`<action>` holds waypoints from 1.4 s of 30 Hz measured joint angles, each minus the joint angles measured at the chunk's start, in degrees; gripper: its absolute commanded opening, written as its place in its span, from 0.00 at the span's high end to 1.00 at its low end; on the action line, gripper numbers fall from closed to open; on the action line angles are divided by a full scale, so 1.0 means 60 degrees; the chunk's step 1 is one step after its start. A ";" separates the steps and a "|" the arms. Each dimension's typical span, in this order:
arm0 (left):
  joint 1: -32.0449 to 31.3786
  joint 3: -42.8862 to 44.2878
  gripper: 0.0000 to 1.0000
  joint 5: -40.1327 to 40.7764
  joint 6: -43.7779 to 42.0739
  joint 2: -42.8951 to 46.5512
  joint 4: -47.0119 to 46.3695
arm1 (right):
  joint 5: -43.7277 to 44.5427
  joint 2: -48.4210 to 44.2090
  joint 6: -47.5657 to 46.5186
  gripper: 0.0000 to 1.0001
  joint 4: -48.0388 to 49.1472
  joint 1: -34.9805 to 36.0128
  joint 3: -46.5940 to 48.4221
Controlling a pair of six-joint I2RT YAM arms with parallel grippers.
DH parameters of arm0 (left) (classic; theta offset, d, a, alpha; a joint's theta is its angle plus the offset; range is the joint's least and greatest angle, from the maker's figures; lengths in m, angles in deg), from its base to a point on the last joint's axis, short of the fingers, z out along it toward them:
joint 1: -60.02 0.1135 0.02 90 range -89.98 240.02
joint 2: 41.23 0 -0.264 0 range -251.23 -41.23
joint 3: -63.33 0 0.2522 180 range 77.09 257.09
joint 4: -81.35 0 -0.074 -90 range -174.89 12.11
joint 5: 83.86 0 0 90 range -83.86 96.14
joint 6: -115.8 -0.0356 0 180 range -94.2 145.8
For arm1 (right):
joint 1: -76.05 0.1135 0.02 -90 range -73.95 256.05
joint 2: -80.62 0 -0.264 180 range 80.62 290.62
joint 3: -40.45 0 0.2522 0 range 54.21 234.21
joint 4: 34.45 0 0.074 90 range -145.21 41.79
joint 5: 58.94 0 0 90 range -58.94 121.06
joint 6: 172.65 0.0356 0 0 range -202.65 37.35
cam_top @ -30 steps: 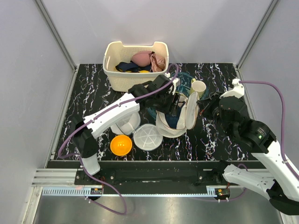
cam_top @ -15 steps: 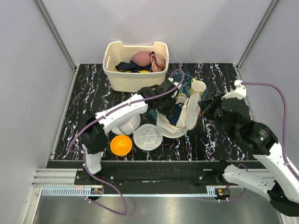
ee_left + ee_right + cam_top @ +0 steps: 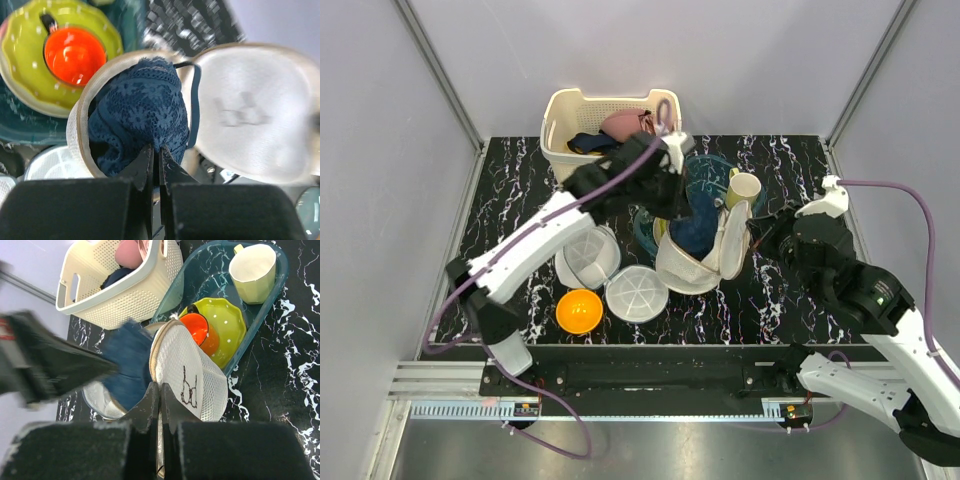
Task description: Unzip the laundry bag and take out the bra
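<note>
The laundry bag (image 3: pixel 692 268) lies open at mid-table, its cream mesh lid (image 3: pixel 732 240) standing upright. My right gripper (image 3: pixel 757 233) is shut on the lid's rim, seen between the jaws in the right wrist view (image 3: pixel 160 388), beside the lid's black logo (image 3: pixel 189 386). The navy lace bra (image 3: pixel 697 228) rises out of the lower half. My left gripper (image 3: pixel 685 207) is shut on its lace (image 3: pixel 156 149), and the bra (image 3: pixel 140 112) hangs partly inside the bag's rim (image 3: pixel 80 125). A thin dark strap (image 3: pixel 196 107) trails over the lid (image 3: pixel 250 110).
A cream basket (image 3: pixel 582 160) with a pink bra (image 3: pixel 622 124) stands at the back. A teal tray (image 3: pixel 718 168) holds a pale cup (image 3: pixel 744 188) and a dotted green dish (image 3: pixel 220 322) with an orange bowl (image 3: pixel 196 326). White ribbed dishes (image 3: pixel 637 292) and an orange bowl (image 3: pixel 579 310) sit front left.
My left gripper has shut on the bra inside the bag and risen toward the back, drawing the bra up out of the lower half. The right gripper keeps holding the lid.
</note>
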 measured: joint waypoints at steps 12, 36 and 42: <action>0.1647 0.1606 1.00 -0.1843 0.1217 0.1490 -0.0805 | 0.0004 -0.0022 0.0135 1.00 -0.0004 0.0000 -0.0659; 0.5788 0.5941 1.00 -0.2160 0.2841 -0.0018 -0.3002 | 0.0182 -0.0546 0.0477 1.00 -0.0816 0.0000 -0.0874; 0.6331 0.5941 1.00 -0.1861 0.2728 -0.1337 -0.3373 | 0.0178 -0.0423 0.0517 1.00 -0.0947 -0.0004 -0.0892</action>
